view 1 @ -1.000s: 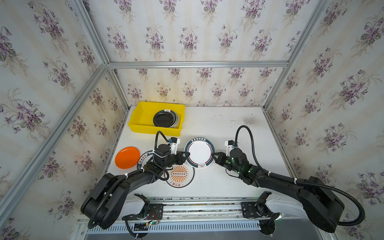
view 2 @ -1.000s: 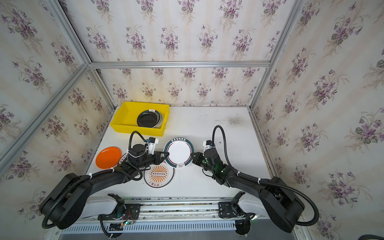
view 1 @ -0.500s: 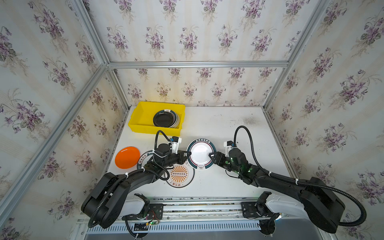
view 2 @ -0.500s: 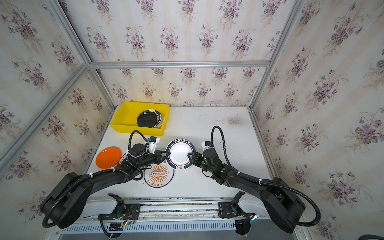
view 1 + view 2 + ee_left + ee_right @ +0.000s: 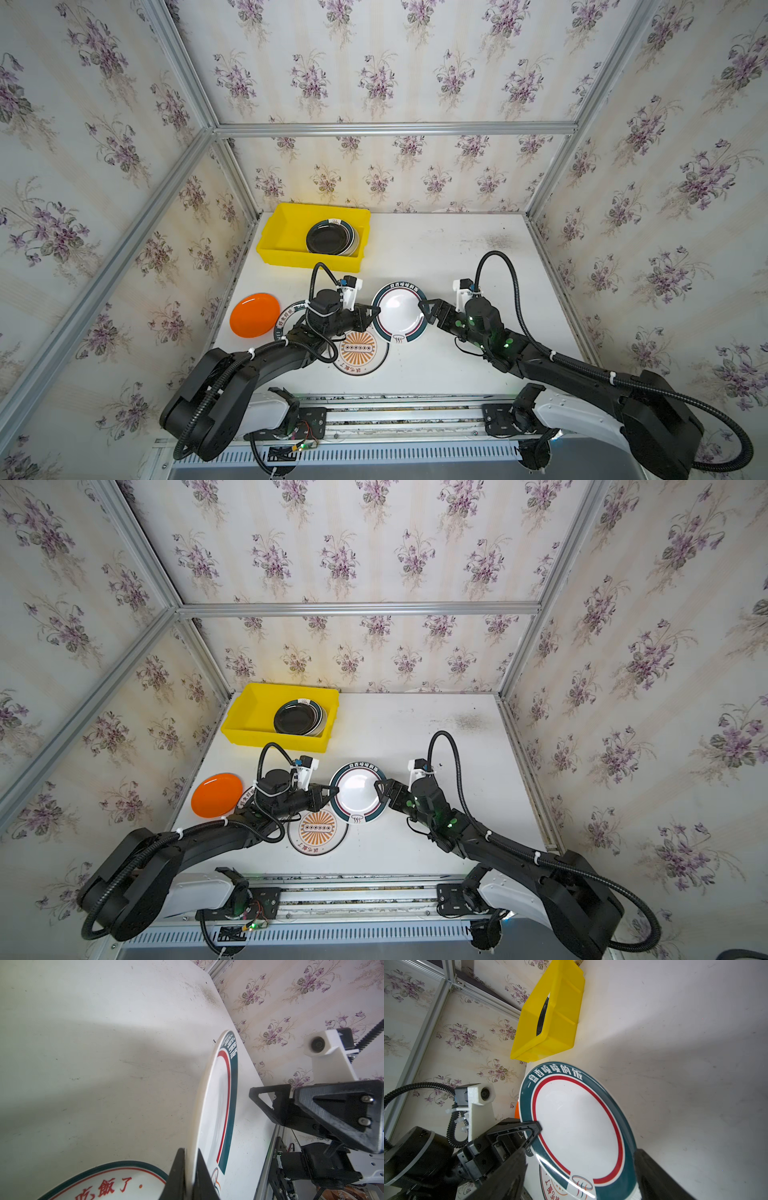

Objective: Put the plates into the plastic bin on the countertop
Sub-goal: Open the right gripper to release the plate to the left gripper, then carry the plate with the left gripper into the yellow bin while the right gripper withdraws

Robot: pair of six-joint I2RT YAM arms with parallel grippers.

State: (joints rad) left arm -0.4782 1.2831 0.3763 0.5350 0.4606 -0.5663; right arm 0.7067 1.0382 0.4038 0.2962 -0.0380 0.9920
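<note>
Left wrist view: left gripper (image 5: pixel 190 1154) pinched tight on the rim of the green-rimmed white plate (image 5: pixel 216 1105), which is held just above the countertop (image 5: pixel 104 1043).
In both top views the yellow plastic bin (image 5: pixel 286 232) lies beyond this gripper, toward the back-left corner, with a black plate (image 5: pixel 328 240) already inside. The left arm is plainly the nearer one. The right gripper (image 5: pixel 424 312) stands wide around the plate's opposite edge, gripping nothing. As I judge it, the carry should go away and leftward, clearing the sunburst plate (image 5: pixel 359 350) beneath and the bin's near wall.
</note>
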